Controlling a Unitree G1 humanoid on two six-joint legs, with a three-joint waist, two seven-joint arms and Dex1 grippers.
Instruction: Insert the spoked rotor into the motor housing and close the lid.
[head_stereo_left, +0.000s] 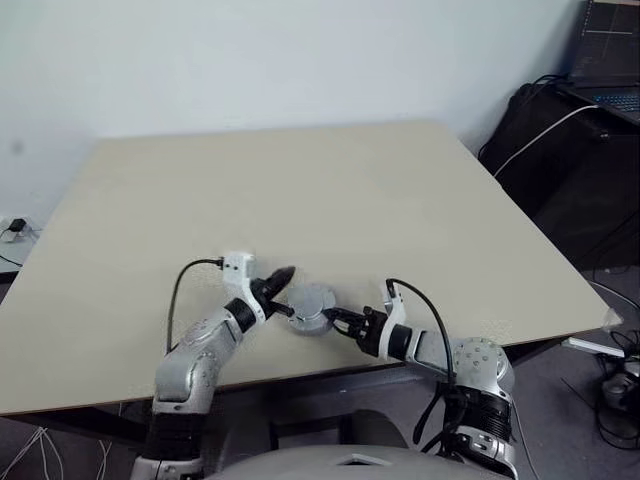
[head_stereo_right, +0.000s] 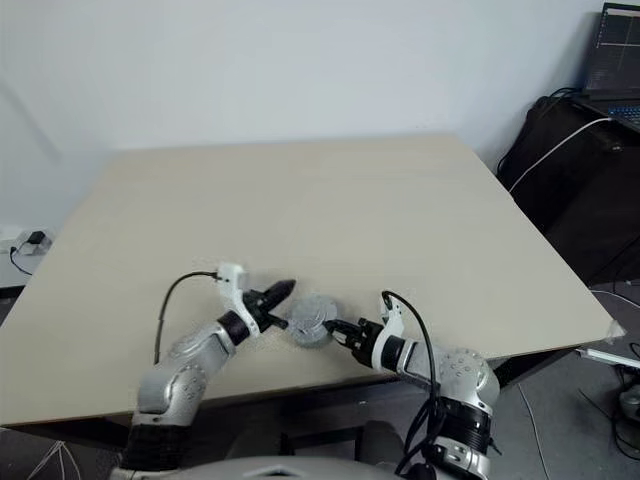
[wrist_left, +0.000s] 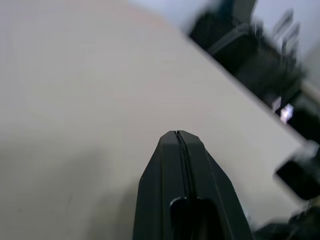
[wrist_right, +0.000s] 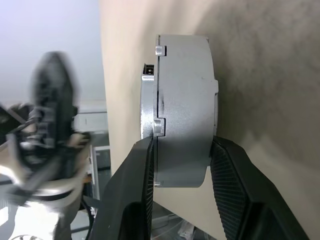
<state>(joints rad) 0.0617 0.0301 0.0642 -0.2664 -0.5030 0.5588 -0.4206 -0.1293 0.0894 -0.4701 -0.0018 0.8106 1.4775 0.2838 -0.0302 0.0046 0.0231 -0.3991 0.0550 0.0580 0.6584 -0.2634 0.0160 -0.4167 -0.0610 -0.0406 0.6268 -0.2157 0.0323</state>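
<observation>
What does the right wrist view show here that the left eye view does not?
Right wrist view: the lid sits closed on the motor housing, a seam with small tabs between them, and the right gripper fingers clamp top and bottom. Left eye view: the whole table and the left gripper, shut, lifted beside the housing. Both show housing and grip.

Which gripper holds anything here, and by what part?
The right gripper clamps the closed motor housing across its lid and base faces; the left gripper holds nothing.

You have one squat round gray metal motor housing (head_stereo_left: 311, 307) with one flat gray lid (wrist_right: 148, 100) on it, one beige rectangular worktop (head_stereo_left: 300, 200), and two black-fingered claws.
</observation>
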